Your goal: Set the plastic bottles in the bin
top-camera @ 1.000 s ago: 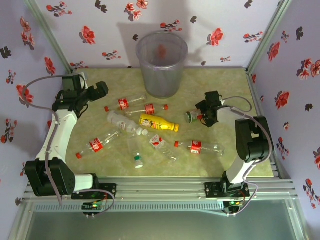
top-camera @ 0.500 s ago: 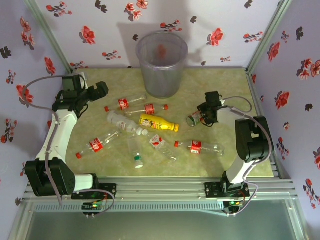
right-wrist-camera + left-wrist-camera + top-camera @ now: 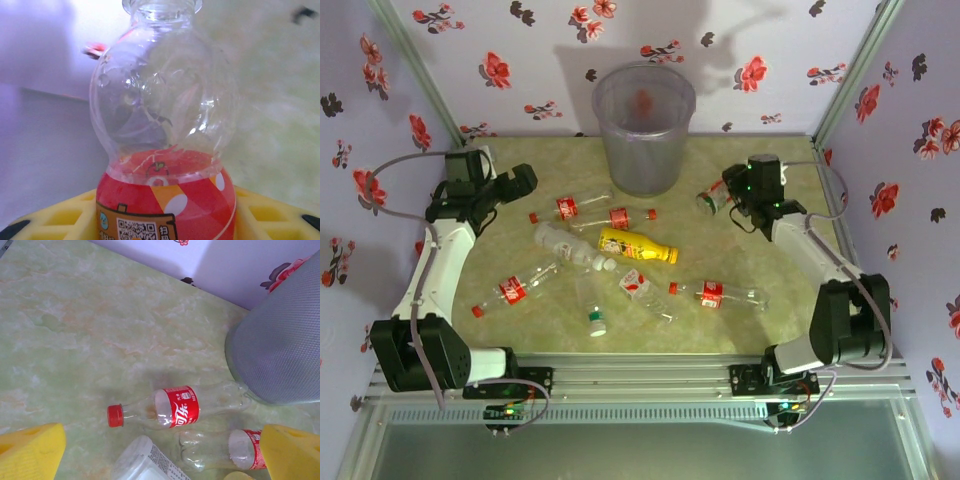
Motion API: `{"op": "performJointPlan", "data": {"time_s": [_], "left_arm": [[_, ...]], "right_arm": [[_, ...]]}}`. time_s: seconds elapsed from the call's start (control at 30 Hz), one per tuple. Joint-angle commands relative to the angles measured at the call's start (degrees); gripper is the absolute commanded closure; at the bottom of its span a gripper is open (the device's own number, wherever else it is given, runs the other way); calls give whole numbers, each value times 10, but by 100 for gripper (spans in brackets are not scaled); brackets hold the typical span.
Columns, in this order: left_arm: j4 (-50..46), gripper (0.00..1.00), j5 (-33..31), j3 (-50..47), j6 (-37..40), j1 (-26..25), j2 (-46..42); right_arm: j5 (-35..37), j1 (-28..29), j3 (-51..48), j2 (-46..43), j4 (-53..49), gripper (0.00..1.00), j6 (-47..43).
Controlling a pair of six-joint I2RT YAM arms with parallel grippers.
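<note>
The grey translucent bin stands at the back middle of the table. My right gripper is raised just right of the bin, shut on a clear bottle with a red-orange label and no cap; yellow pads press its sides. My left gripper hangs open at the back left over a red-capped bottle, its yellow fingers apart. Several bottles lie mid-table: two red-label ones, a whitish one, a yellow one, a green-capped one.
More red-label bottles lie nearer the front at the left, the middle and the right. Flowered walls close in the table on three sides. The bin's wall rises close beside the left gripper's bottles.
My right gripper has lifted its bottle off the table and swung it back and up to just right of the bin. The left arm has not moved.
</note>
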Motion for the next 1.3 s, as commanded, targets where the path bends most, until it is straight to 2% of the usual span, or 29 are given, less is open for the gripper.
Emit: {"op": "performJointPlan", "data": {"time_s": [0.0, 0.2, 0.37, 0.63, 0.93, 1.27], "left_arm": [[5, 0, 8, -5, 8, 6, 8], [5, 0, 8, -5, 6, 6, 17], [3, 0, 8, -4, 5, 5, 21], [1, 0, 8, -3, 3, 5, 17], [1, 0, 8, -2, 4, 6, 7], [2, 0, 8, -3, 2, 6, 4]], "right_arm": [[-6, 13, 50, -12, 67, 51, -48], [-45, 44, 149, 43, 204, 53, -115], [-66, 56, 240, 111, 277, 57, -95], [-46, 95, 469, 284, 196, 57, -170], [-36, 138, 653, 427, 74, 58, -244], [-4, 156, 693, 473, -11, 56, -292]]}}
